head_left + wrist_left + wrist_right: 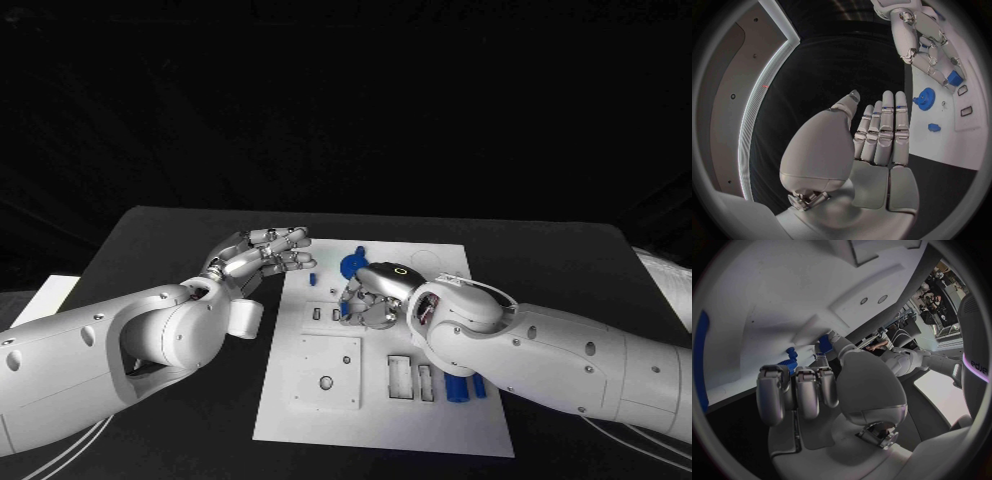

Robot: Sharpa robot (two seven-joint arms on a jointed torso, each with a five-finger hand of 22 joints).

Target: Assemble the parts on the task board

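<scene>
Task board [433, 420] lies in the middle of the black table [144, 240], long side running from the near edge to the far edge.

Left hand [263, 255] is held above the table just off the board's far-left corner. Fingers are straight and side by side, thumb apart, nothing held; left wrist view confirms this [879, 135].

Right hand [378, 295] is lowered over the board's upper-middle area, fingers curled down at the board surface. In the right wrist view [817, 390] the fingertips are seen close to small blue parts [789, 357], but whether anything is pinched cannot be told.

A blue gear [353, 263] sits near the board's far edge, just beyond the right hand; it also shows in the left wrist view [926, 97]. A small blue piece [310, 281] lies near the far-left edge. 2 blue pegs [469, 387] lie near the right edge, beside rectangular slots [411, 378] and partly hidden by the right forearm.
</scene>
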